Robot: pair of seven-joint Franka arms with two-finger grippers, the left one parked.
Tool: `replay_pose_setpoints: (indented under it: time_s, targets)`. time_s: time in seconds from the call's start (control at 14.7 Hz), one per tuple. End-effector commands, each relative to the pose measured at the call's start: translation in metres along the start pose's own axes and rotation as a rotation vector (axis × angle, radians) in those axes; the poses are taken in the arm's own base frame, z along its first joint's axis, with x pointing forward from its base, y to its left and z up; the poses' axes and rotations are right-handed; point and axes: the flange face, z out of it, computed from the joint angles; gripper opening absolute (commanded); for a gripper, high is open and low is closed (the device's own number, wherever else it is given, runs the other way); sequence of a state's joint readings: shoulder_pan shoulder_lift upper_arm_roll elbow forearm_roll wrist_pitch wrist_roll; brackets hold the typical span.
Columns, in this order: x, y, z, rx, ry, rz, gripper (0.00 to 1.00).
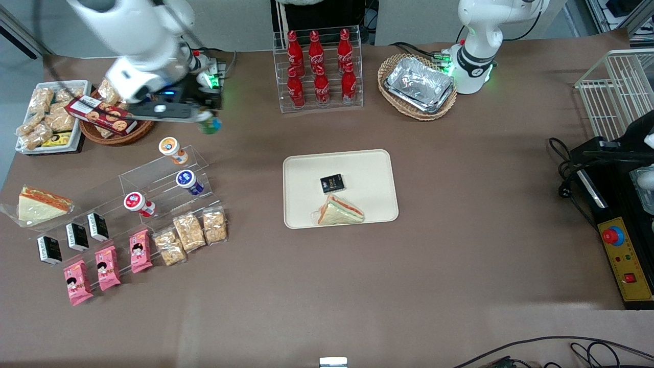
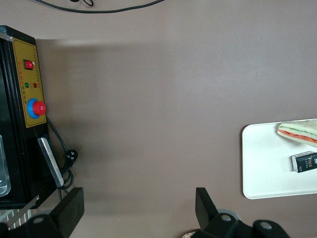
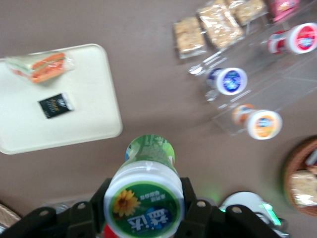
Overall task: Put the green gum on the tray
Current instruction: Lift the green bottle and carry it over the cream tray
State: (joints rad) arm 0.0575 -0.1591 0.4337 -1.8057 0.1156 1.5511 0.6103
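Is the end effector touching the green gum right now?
Touching. In the right wrist view the end effector has its fingers pressed on both sides of the green gum, held in the air, nearer to the front camera than the tray.

You are looking at a brown table [image 1: 460, 204] carrying the cream tray [image 1: 368, 168] at the frame's centre in the front view. A clear cola rack [image 1: 319, 105] and a wicker basket [image 1: 416, 112] are sitting along the top. A clear stepped stand [image 1: 153, 179], snack packets [image 1: 190, 232] and a wrapped sandwich [image 1: 41, 204] are lying at the left. The pincer [image 1: 208, 122] is hanging above the table at upper left, gripping the green gum [image 3: 146, 198].
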Motion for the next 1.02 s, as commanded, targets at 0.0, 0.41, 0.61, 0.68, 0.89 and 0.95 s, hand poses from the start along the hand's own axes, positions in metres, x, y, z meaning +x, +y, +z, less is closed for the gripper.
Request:
replay_pose_setpoints:
  time_s: [0.0, 0.41, 0.61, 0.68, 0.89, 0.95]
  targets:
    - [0.01, -0.067, 0.039, 0.056, -0.026, 0.073, 0.0]
    - [0.025, -0.103, 0.155, 0.12, -0.016, 0.128, 0.0]
    - [0.038, -0.11, 0.212, 0.121, -0.011, 0.11, 0.0]
    - [0.044, -0.112, 0.229, 0.114, -0.011, 0.1, 0.0]
    - [0.048, -0.12, 0.269, 0.127, -0.039, 0.096, 0.0]
    - [0.047, -0.122, 0.28, 0.122, -0.056, 0.094, 0.0]
